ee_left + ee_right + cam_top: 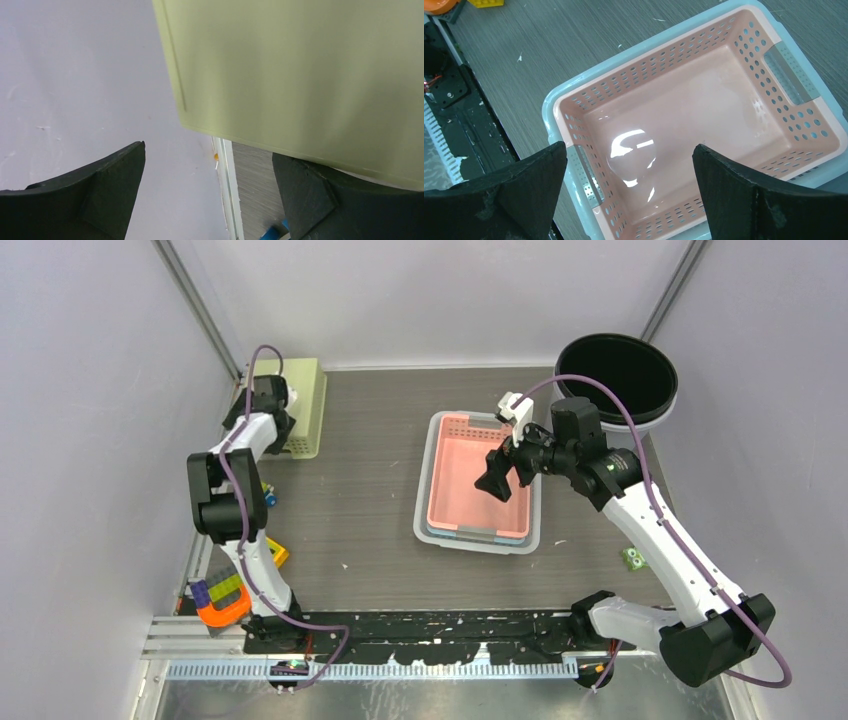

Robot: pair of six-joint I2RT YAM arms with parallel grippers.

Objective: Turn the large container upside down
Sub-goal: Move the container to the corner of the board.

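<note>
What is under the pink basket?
A pale blue tub, with the basket nested in it. Only the tub's rim shows; the basket covers its floor and walls.

Brightly and evenly lit from overhead, with only faint, soft shadows on the grey table (350, 500). Sharp throughout the top view, with little bending at the edges. Glaring white on the glossy floor of the pink basket (704, 115) from the right wrist. Blurred and washed-out across the pale green basket (300, 75), too close to the left wrist camera to focus
</note>
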